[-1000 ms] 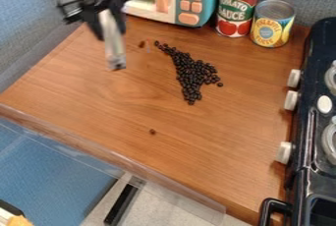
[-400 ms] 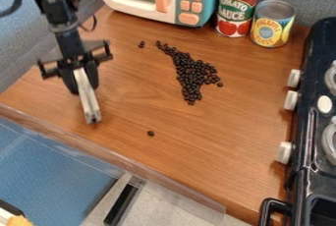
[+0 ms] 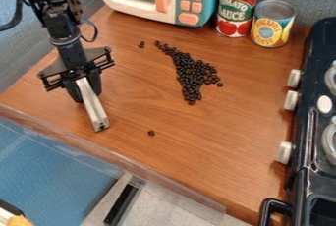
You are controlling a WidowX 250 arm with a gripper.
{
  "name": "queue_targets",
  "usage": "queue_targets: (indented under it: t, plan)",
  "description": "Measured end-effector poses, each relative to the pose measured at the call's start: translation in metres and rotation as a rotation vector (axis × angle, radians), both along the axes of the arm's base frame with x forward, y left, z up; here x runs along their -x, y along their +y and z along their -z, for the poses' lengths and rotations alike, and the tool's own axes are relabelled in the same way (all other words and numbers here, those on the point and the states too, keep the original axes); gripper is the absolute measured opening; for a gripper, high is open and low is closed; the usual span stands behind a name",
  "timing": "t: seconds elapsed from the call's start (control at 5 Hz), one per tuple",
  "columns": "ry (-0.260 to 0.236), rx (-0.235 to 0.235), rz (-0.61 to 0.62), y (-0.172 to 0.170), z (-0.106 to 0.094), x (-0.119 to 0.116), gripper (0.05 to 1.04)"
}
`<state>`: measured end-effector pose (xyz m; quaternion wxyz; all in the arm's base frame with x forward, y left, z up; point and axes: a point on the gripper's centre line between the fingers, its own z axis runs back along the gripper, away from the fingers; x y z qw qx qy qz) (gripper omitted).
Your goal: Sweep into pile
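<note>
My black gripper is over the left part of the wooden counter, left of the dark beans. It is shut on a pale, narrow bar, which slants down to the right and ends low over the wood near the front edge. The main pile of beans lies mid-counter, tapering to the upper left. Two beans sit apart at its upper left. A lone bean rests nearer the front, right of the bar's end.
At the back stand a toy microwave, a tomato sauce can and a pineapple can. A black toy stove runs along the right side. The counter's front edge has a clear strip.
My gripper and the bar came forward from the back left, then shifted slightly right and farther forward. The bean pile looks the same.
</note>
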<state>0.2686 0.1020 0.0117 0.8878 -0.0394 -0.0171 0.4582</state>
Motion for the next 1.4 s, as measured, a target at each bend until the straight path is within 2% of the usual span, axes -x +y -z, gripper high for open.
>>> queue_targets:
  t: [0.6, 0.8, 1.0, 1.2, 1.4]
  plan:
    - [0.025, 0.06, 0.004, -0.052, 0.001, 0.012, 0.371]
    - [0.017, 0.061, -0.005, -0.059, 0.001, 0.011, 0.371]
    - [0.018, 0.079, -0.078, -0.071, 0.002, 0.009, 0.371]
    - [0.035, 0.118, -0.194, -0.074, 0.0, 0.0, 0.371]
    - [0.059, 0.138, -0.269, -0.074, 0.0, -0.013, 0.371]
